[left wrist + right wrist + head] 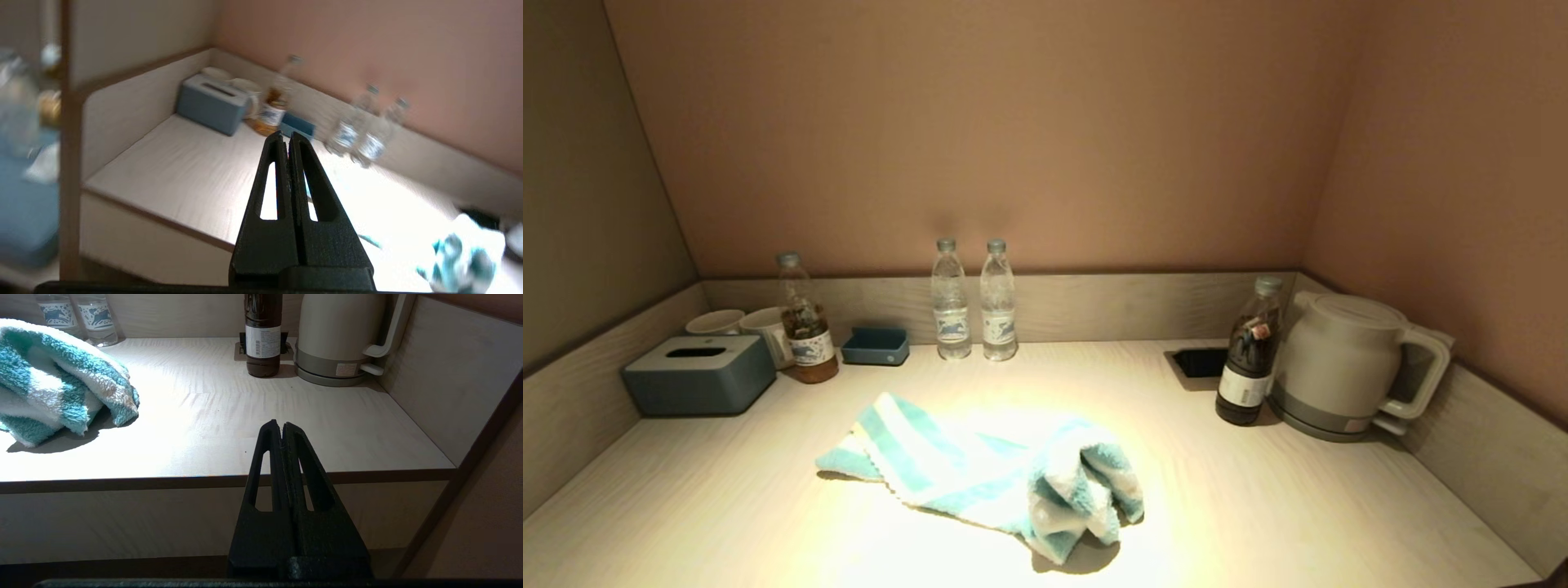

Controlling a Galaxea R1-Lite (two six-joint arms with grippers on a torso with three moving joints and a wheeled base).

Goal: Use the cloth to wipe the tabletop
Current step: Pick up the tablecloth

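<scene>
A teal and white striped cloth (996, 474) lies crumpled on the pale wooden tabletop (1298, 506), near the middle front. It also shows in the right wrist view (61, 384) and, blurred, in the left wrist view (461, 255). Neither arm shows in the head view. My left gripper (287, 136) is shut and empty, held off the table's front left edge. My right gripper (281, 425) is shut and empty, in front of the table's front edge, to the right of the cloth.
At the back left stand a grey tissue box (698, 374), two cups (743, 322), an amber bottle (805, 331) and a small blue tray (876, 346). Two water bottles (974, 300) stand at the back middle. A dark bottle (1245, 363), a kettle (1347, 367) and a recessed socket (1199, 363) are at the right.
</scene>
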